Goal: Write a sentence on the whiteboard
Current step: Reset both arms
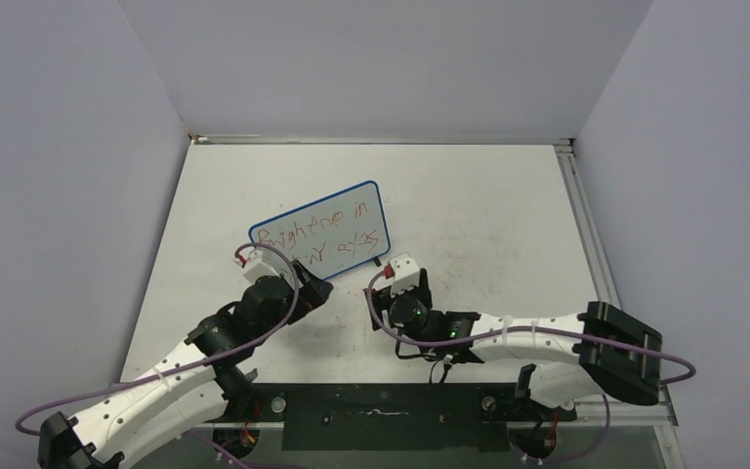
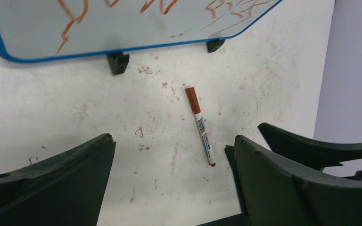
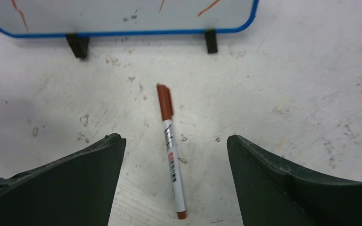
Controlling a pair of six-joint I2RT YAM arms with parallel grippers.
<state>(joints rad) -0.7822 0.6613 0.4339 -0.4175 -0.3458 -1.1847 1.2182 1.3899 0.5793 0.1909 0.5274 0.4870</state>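
Observation:
The whiteboard with a blue frame stands on black feet at the table's middle. The sentence is red lettering in two lines. A red-capped marker lies flat on the table in front of the board, cap toward it. My right gripper is open and straddles the marker without touching it. My left gripper is open too, with the marker lying just inside its right finger. From above, the left gripper and right gripper sit side by side below the board.
Grey walls enclose the white tabletop on three sides, and a metal rail runs along its right edge. Red and dark smudges mark the tabletop. The right gripper's dark fingers show at the right of the left wrist view.

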